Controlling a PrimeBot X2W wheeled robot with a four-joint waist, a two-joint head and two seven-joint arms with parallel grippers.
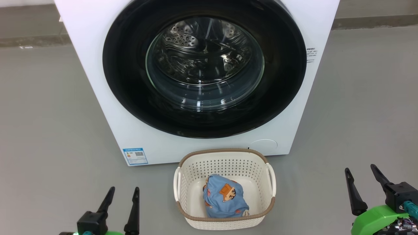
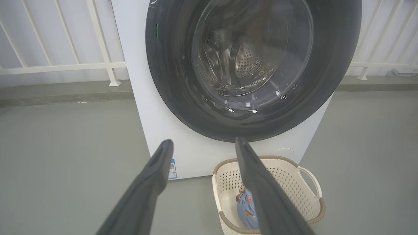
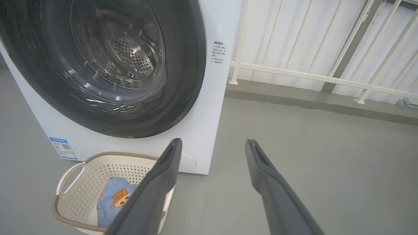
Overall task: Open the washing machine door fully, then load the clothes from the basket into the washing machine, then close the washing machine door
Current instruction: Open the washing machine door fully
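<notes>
Opening is judged pending: the washing machine door point(image 1: 204, 68) is being shown shut, the clothes point(image 1: 224, 195) lying in the basket point(image 1: 225, 151) before it. The left gripper point(image 1: 124, 189) and right gripper point(image 1: 360, 167) are being held empty, jaws apart; the door's edge probably needs hooking next.

On left gripper point(image 1: 124, 190) and right gripper point(image 1: 360, 168): two long tapering black fingers point(image 1: 354, 195), black block point(image 1: 396, 193), bright green wrist housing point(image 1: 375, 219), teal connector point(image 1: 410, 207).

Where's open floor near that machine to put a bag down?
Bare grey floor lies left of the washing machine, ahead of the left gripper, and right of it, ahead of the right gripper. It is crowded just before the washing machine door, where the basket with the clothes sits.
</notes>
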